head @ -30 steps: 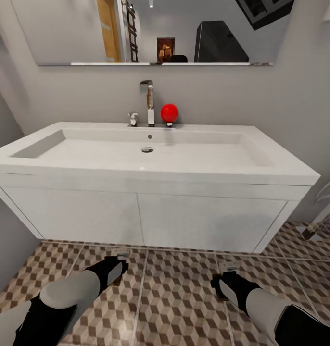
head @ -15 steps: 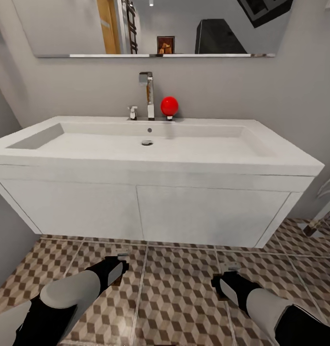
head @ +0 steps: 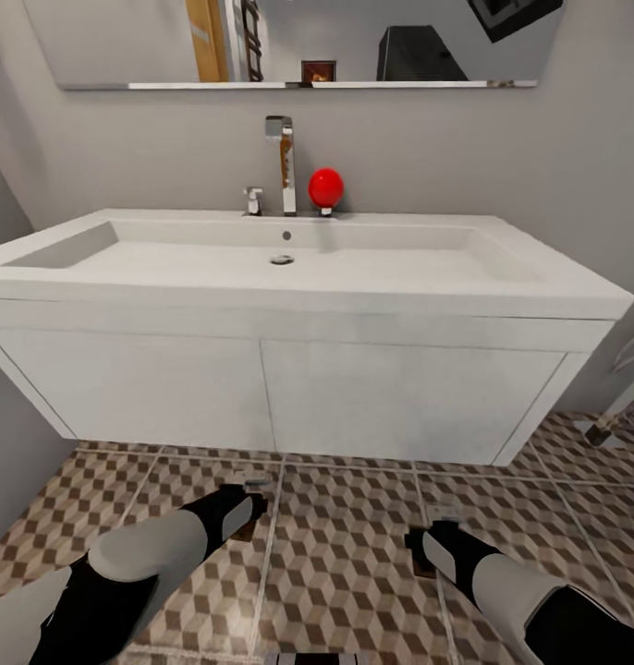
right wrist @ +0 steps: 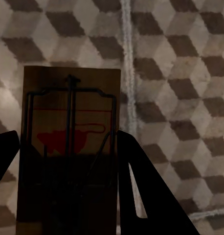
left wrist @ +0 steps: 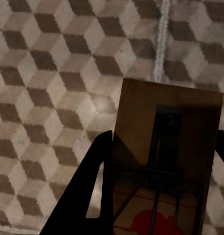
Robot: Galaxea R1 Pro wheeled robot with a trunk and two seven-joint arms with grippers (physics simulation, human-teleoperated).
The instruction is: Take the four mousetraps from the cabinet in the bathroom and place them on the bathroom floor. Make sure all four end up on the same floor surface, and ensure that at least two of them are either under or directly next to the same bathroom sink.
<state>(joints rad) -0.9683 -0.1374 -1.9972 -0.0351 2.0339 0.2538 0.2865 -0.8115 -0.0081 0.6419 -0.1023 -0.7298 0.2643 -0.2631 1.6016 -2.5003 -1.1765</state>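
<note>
Both arms hang low over the bathroom floor (head: 354,573) in front of the sink (head: 289,268). The left gripper (head: 248,499) has its jaws closed on a mousetrap (left wrist: 166,161), gripped at both long edges. The right gripper (head: 426,547) clamps another mousetrap (right wrist: 70,147) the same way, the board filling the gap between its dark fingers (right wrist: 141,191).

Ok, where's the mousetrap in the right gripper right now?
The mousetrap sits clamped between the right gripper's fingers, held low over the bathroom floor in front of the right half of the sink vanity.
</note>
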